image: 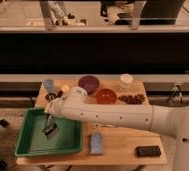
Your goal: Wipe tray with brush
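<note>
warm, dim light from above gives the worktop (pixel 119 144) an orange cast (the top strip is brighter); a black band crosses mid-frame, and the hand (pixel 49 121) over the tray (pixel 32 144) at lower left sits in the light.

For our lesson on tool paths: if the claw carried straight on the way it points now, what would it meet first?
The claw, gripping the brush, points down into the tray; the bristle head would press the tray's green floor first, though it may already touch.
</note>
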You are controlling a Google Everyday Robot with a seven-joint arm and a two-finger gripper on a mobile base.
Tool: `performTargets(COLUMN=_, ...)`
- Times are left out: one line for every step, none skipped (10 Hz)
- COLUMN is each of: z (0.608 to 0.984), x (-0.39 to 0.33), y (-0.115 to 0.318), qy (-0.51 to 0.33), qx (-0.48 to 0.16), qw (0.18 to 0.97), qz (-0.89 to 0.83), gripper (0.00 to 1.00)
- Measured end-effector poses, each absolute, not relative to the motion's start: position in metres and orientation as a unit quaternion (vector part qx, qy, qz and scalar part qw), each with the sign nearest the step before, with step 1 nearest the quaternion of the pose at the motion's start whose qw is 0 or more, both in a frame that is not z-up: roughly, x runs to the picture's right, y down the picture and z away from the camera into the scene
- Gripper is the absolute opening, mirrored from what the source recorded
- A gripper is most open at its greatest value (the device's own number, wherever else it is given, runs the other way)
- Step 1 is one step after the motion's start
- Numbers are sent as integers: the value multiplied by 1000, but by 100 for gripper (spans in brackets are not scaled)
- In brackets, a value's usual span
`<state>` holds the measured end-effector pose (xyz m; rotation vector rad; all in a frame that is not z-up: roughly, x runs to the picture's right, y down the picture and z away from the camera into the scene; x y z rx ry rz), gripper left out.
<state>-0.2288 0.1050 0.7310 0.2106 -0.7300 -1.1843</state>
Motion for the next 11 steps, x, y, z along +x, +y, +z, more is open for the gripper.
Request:
performTargets(z=727, x=-232, y=108, qy=-341, qx=98, qw=757, qz=-548, gripper=2)
performTargets(z=725, x=-232, y=109, qy=-344, qx=98, qw=754, qz=-550, gripper=2)
performTargets(z=725, x=-231, y=109, qy=-347, qx=99, qw=753, qz=-550, gripper=2)
performTargets(z=725, x=-229, y=111, qy=-349, qx=99, qw=752, qz=-550, gripper=2)
performTargets(z=725, x=-227, y=111, qy=-349, qx=102, qw=751, qz=-551, gripper=2)
performTargets(z=725, x=-226, y=111, qy=-347, qx=103, qw=751, qz=-552, gripper=2)
performTargets(z=725, x=-224, y=111, qy=-343, qx=105, qw=753, qz=-552, gripper=2)
performTargets(z=722, x=-220, y=111, qy=-338, qx=107, qw=755, qz=-551, gripper=4)
performTargets(z=718, x=-221, y=110, qy=-334, qx=106, qw=758, qz=-551, gripper=13)
performTargets(z=713, x=-223, y=111, qy=-334, qx=105, qw=758, qz=-550, gripper=21)
performTargets(z=696, x=-226, y=111, qy=-335, qx=106, qw=759, qz=-548, gripper=33)
